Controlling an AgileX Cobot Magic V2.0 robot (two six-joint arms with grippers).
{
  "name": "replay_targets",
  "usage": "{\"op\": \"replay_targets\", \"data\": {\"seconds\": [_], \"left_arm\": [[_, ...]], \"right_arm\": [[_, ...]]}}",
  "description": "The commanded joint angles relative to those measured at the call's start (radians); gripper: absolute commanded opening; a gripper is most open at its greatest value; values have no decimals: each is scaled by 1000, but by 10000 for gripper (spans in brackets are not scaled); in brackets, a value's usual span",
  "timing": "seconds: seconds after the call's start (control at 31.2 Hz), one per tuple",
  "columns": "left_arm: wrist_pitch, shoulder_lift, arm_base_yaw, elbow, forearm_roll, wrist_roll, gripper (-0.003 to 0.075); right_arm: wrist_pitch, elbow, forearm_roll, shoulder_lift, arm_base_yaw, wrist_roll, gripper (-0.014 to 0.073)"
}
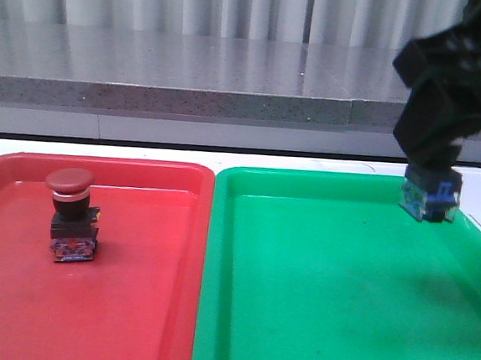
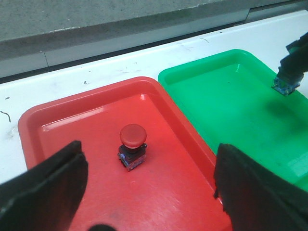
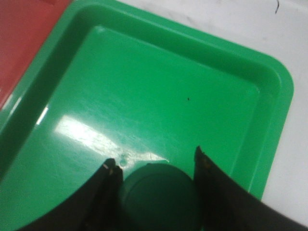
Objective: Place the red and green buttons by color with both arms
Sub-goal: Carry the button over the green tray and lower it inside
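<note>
Directly below | right hand (image 1: 429, 192) clamps green-capped push-button (image 3: 159, 195), upright above green plastic tray (image 1: 312, 321) | left hand (image 2: 149, 192) wide, over red-capped button (image 2: 132, 147) in red tray (image 1: 145, 306)

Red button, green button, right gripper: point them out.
red button (image 1: 69, 181), front view, on its cap.
green button (image 3: 159, 192), right wrist view, on its cap.
right gripper (image 1: 430, 181), front view, between its fingertips.

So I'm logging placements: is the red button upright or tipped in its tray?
Upright. The red button stands on its base in the red tray, cap on top.
</note>
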Motion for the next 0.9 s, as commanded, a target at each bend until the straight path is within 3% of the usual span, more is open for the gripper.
{"op": "replay_targets", "data": {"seconds": [0.0,0.35,0.86], "left_arm": [[-72,1,5,-28,-11,-7,533],[-72,1,5,-28,-11,-7,533],[-72,1,5,-28,-11,-7,533]], "right_arm": [[-145,42,24,-38,2,-11,360],[-350,151,47,-36,2,-11,360],[-421,152,2,66,2,-11,360]]}}
